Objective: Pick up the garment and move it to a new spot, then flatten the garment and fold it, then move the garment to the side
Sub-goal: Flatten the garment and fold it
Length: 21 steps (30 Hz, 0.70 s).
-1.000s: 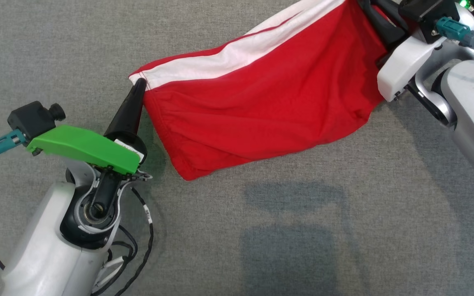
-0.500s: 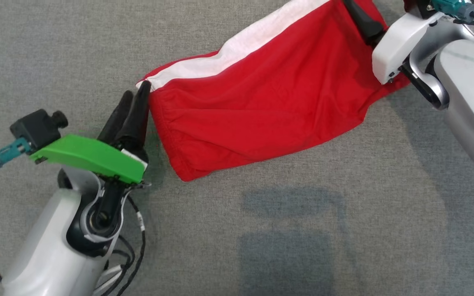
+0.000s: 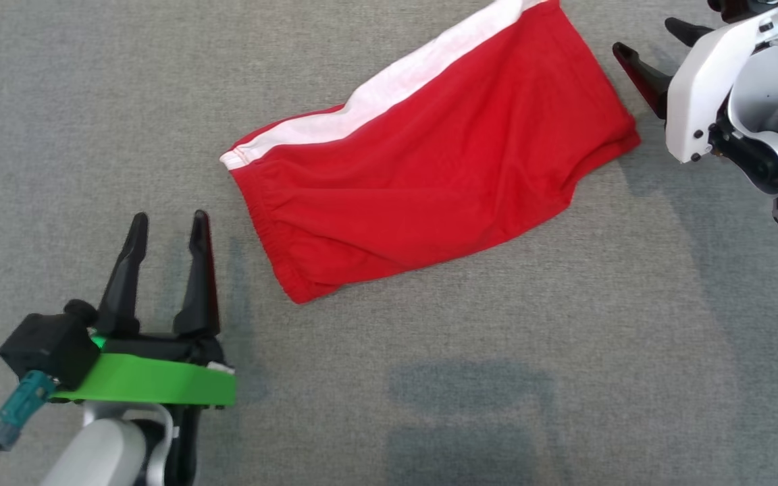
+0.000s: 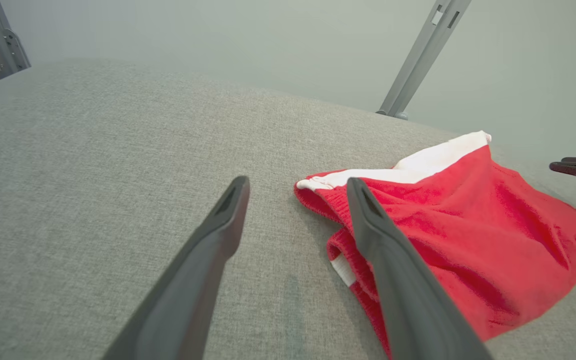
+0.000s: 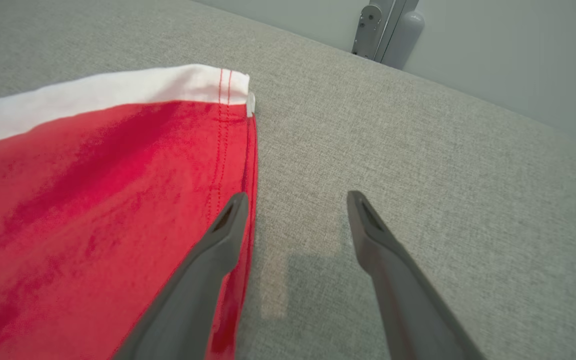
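Observation:
The garment, red shorts with a white side stripe, lies folded and flat on the grey cloth surface, running diagonally from centre to upper right. My left gripper stands open at the lower left, a short way left of the elastic waistband, holding nothing. In the left wrist view the garment lies to the right of my open left gripper. My right gripper is open at the upper right, just off the hem end. In the right wrist view the right gripper hovers beside the stitched hem of the garment.
The grey fabric surface spreads all around the shorts, with my own shadow on it at the bottom centre. Metal frame legs and a grey post stand beyond the surface's far edge.
Both grippers have opened and let go of the garment, which now lies flat. The left gripper drew back toward the lower left; the right pulled away to the upper right.

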Motion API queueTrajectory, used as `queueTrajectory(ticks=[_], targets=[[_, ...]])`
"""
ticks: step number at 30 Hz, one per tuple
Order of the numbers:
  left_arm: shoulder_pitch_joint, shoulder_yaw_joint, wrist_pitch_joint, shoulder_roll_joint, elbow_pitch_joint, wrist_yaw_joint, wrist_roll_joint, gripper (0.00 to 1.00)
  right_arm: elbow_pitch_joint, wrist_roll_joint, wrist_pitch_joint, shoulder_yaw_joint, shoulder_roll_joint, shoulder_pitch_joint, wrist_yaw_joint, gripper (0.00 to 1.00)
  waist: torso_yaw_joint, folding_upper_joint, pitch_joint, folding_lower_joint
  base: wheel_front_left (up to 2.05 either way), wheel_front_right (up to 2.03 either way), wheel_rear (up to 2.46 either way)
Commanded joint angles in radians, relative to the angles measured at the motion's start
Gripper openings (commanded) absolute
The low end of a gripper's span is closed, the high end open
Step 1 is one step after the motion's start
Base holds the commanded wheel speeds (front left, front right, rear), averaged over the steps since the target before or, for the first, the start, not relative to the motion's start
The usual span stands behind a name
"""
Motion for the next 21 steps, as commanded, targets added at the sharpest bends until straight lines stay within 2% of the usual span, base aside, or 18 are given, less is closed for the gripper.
queueTrajectory(ticks=[1,7,12,13,14,17,21], targets=[[0.013,0.021,-0.009,-0.044,-0.007,-0.013,0.033,1.0,0.011,-0.019,0.039,-0.015,0.01,0.0,0.0,1.0,0.04,0.0,0.022,0.0,0.0,0.0,0.0],[0.032,0.076,-0.007,-0.189,0.043,-0.12,0.136,1.0,0.057,-0.103,0.19,-0.075,0.063,-0.015,0.0,1.0,0.118,0.0,0.049,0.0,0.0,0.0,0.0],[0.039,0.124,-0.007,-0.28,0.106,-0.202,0.194,1.0,0.085,-0.145,0.281,-0.088,0.109,0.048,0.001,1.0,0.158,0.0,0.038,0.0,0.0,0.0,0.0],[0.045,0.134,-0.007,-0.293,0.118,-0.215,0.201,1.0,0.076,-0.146,0.29,-0.081,0.114,0.062,0.003,0.21,0.158,0.0,0.032,0.0,0.0,0.0,0.0],[0.052,0.146,-0.007,-0.305,0.129,-0.227,0.211,1.0,0.069,-0.144,0.294,-0.078,0.113,0.075,0.004,0.0,0.155,0.0,0.024,0.0,0.0,0.0,0.0],[0.068,0.172,-0.007,-0.324,0.153,-0.257,0.241,1.0,0.039,-0.157,0.301,-0.062,0.084,0.101,0.002,0.0,0.135,0.0,-0.003,0.0,0.0,0.0,0.0],[0.096,0.199,-0.007,-0.334,0.173,-0.284,0.272,1.0,0.03,-0.132,0.272,-0.129,0.087,0.138,0.0,0.0,0.081,0.0,-0.051,0.0,0.0,0.0,0.0]])
